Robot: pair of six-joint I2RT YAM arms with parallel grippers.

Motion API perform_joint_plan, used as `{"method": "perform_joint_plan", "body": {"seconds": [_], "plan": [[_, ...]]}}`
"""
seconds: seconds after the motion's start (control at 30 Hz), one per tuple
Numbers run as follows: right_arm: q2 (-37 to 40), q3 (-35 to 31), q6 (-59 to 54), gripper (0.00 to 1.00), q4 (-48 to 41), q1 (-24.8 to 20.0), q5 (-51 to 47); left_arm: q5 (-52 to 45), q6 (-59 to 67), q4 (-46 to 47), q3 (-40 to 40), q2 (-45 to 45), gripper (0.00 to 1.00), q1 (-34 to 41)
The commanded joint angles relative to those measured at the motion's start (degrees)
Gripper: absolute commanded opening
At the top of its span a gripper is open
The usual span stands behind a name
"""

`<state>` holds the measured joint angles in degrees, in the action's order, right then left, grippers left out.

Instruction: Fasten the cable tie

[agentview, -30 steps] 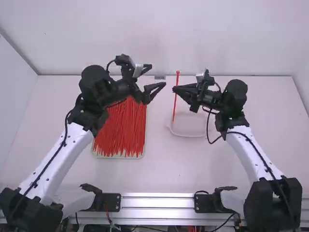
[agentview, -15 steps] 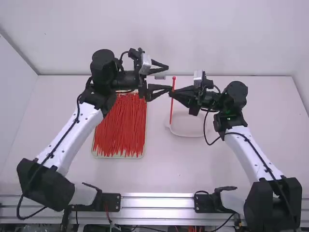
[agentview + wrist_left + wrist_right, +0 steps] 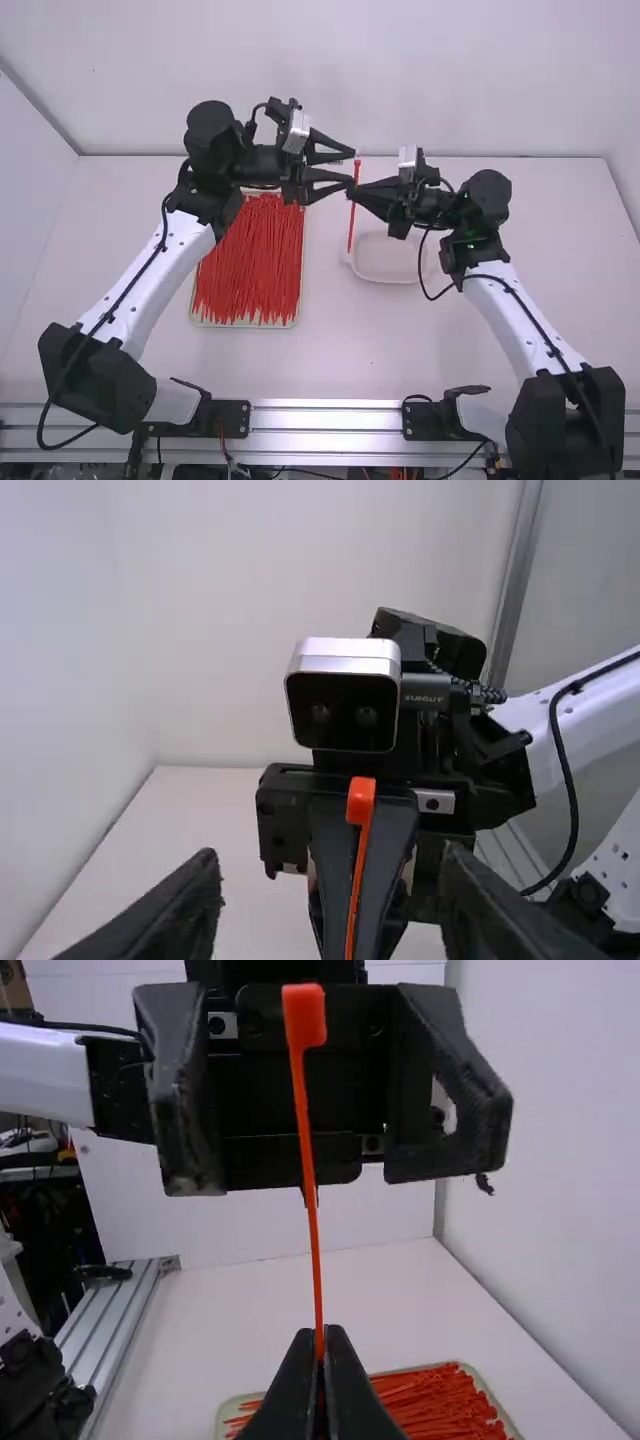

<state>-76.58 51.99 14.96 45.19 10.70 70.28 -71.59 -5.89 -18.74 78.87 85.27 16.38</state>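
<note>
A single red cable tie (image 3: 352, 215) stands upright above the table, head up. My right gripper (image 3: 356, 190) is shut on its strap, clearly seen in the right wrist view (image 3: 318, 1375), where the tie (image 3: 309, 1160) rises from the closed fingers. My left gripper (image 3: 351, 169) faces it, open, with its two fingers (image 3: 172, 1080) on either side of the tie's head without touching it. In the left wrist view the tie's head (image 3: 360, 798) sits in front of the right gripper's body, between my own spread fingers (image 3: 185, 910).
A tray (image 3: 294, 318) piled with red cable ties (image 3: 255, 265) lies below the left arm, also seen as ties (image 3: 410, 1400). A clear shallow container (image 3: 392, 265) sits under the right gripper. White walls close off the back and left.
The left gripper swung up and to the right until its open fingers straddle the tie's head. The right gripper shifted a little left with the tie.
</note>
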Motion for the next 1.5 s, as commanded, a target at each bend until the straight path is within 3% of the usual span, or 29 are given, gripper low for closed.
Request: {"method": "perform_joint_plan", "body": {"seconds": [0.0, 0.17, 0.27, 0.3, 0.37, 0.5, 0.53, 0.57, 0.6, 1.2, 1.47], "plan": [[1.3, -0.3, 0.3, 0.0, 0.8, 1.3, -0.7, -1.1, -1.2, -0.2, 1.9, -0.2, 0.47, -0.2], [1.3, -0.3, 0.3, 0.0, 0.9, 2.5, -2.6, -1.0, -1.2, 0.0, 1.9, -0.2, 0.35, -0.2], [1.3, -0.3, 0.3, 0.0, 0.9, 2.3, -2.6, -1.1, -1.4, 0.1, 1.9, -0.2, 0.19, -0.2], [1.3, -0.3, 0.3, 0.0, 0.9, 2.3, -2.6, -1.1, -1.4, 0.2, 1.9, -0.2, 0.18, -0.2], [1.3, -0.3, 0.3, 0.0, 0.9, 2.5, -2.6, -1.0, -1.9, 0.3, 1.9, -0.2, 0.02, -0.1], [1.3, -0.3, 0.3, 0.0, 0.9, 2.4, -2.6, -1.0, -2.3, 0.2, 1.9, -0.2, 0.02, -0.1], [1.3, -0.3, 0.3, 0.05, 0.8, 2.4, -2.6, -0.9, -2.6, 0.2, 1.9, -0.2, 0.02, -0.1], [1.3, -0.3, 0.3, 0.25, 0.7, 2.4, -2.6, -0.8, -3.0, 0.2, 1.9, -0.2, 0.02, -0.1], [1.3, -0.3, 0.3, 0.99, 0.6, 2.4, -2.6, -0.3, -4.5, -0.1, 1.9, -0.2, 0.02, -0.2], [1.2, -0.3, -2.3, 0.99, -6.8, 0.8, -1.3, 0.7, -16.6, -7.5, 1.9, -0.2, 0.02, -3.8], [1.2, -0.3, -25.5, 0.99, -13.7, 1.4, -1.3, 2.6, -23.5, -7.3, 1.9, -0.2, 0.02, -6.2]]}}
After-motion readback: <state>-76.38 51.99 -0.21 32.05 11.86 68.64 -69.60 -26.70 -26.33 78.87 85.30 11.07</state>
